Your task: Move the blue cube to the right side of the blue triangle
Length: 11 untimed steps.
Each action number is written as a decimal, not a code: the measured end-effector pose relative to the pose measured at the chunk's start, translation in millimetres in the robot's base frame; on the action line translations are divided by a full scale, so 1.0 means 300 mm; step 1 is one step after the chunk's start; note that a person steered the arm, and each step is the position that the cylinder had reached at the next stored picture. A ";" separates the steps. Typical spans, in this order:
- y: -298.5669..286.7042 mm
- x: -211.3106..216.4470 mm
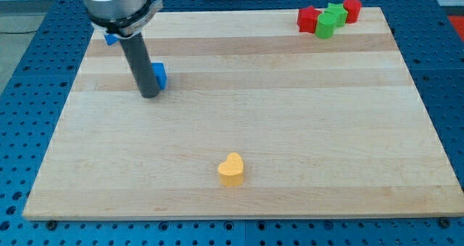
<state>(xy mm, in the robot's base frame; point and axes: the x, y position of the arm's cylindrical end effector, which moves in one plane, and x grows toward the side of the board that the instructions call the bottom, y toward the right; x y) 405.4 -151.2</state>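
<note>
The blue cube [159,75] sits in the upper left part of the wooden board, partly hidden behind the rod. My tip [148,94] rests on the board right at the cube's left and lower side, seemingly touching it. The blue triangle [112,38] lies near the board's top left corner, mostly hidden behind the arm's body. The cube is below and to the right of the triangle.
A yellow heart block [231,169] lies near the view's bottom centre. A cluster at the top right holds a red star-like block [309,18], a green star-like block [333,14], a green block [324,28] and a red block [352,9]. The board [290,115] sits on a blue perforated table.
</note>
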 end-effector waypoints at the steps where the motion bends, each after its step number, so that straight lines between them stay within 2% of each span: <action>1: 0.040 -0.079; 3: 0.033 -0.295; 4: -0.024 -0.353; 6: -0.145 -0.362; 8: -0.215 -0.446; 9: -0.148 -0.422; 11: 0.574 -0.115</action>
